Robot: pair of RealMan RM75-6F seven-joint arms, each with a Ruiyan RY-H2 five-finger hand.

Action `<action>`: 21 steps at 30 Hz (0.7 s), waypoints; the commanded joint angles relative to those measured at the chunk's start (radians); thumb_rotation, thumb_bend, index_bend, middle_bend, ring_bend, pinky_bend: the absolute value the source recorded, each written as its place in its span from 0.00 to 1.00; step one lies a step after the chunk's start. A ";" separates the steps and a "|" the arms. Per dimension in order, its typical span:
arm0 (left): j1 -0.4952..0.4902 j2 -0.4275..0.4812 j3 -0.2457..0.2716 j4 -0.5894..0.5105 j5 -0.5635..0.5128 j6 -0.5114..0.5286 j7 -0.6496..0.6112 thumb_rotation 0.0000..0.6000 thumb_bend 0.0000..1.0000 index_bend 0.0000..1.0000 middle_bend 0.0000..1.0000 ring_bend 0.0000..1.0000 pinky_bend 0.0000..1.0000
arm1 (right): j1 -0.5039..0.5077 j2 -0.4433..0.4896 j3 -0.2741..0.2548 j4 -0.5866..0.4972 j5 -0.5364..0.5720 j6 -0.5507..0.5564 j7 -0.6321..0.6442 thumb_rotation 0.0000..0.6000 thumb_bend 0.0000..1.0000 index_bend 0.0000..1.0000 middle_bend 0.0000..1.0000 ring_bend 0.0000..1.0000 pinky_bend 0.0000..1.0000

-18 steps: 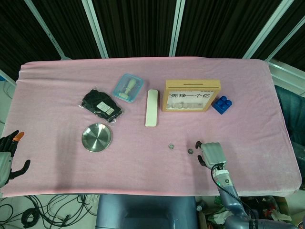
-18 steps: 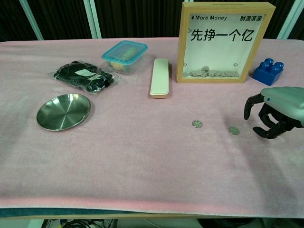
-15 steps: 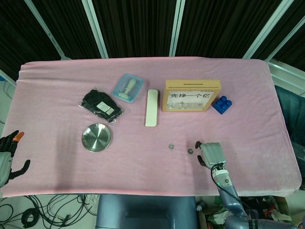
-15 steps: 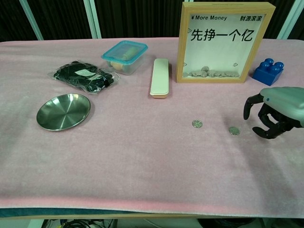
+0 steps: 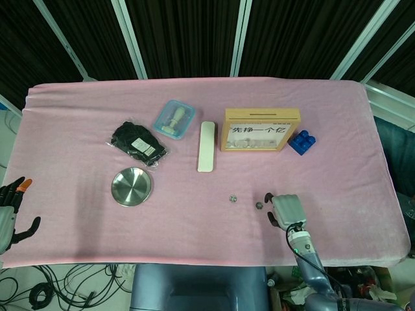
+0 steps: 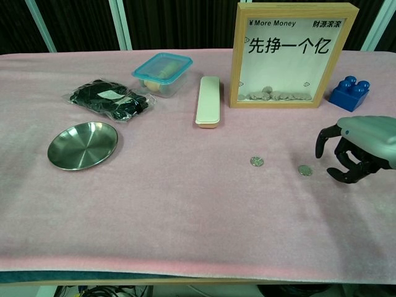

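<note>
Right hand (image 6: pixel 357 150) hovering just beside the nearer small silver coin (image 6: pixel 304 169) on the pink-covered table (image 6: pixel 185 204).
The coin is lying toward the robot's left of the curled, empty fingers (image 6: pixel 339 162); the left hand (image 5: pixel 13 210), fingers spread, is sitting well apart.

pink-covered table (image 5: pixel 78 116); dark slatted wall (image 5: pixel 181 35)

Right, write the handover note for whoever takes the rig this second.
Right hand: empty, fingers curled and apart, just right of the nearer small silver coin, not touching it.
Left hand: open, above the table's left edge, holding nothing.
Second silver coin lies left of the first on the pink cloth.
Wooden-framed coin box stands behind, coins already in its bottom.
Done: nothing picked up. Left: both loose coins.
</note>
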 commanded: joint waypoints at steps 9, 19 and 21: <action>0.001 0.001 -0.001 -0.002 -0.002 0.001 0.000 1.00 0.37 0.05 0.00 0.00 0.00 | 0.008 -0.023 -0.001 0.018 0.005 -0.016 -0.007 1.00 0.35 0.42 0.80 0.87 0.91; 0.001 0.001 -0.002 -0.002 -0.005 0.000 -0.002 1.00 0.37 0.05 0.00 0.00 0.00 | 0.019 -0.060 0.006 0.064 0.027 -0.035 -0.009 1.00 0.35 0.40 0.81 0.88 0.92; 0.000 0.001 -0.002 -0.002 -0.005 -0.001 -0.002 1.00 0.37 0.05 0.00 0.00 0.00 | 0.019 -0.064 0.007 0.067 0.023 -0.033 -0.009 1.00 0.35 0.40 0.81 0.87 0.92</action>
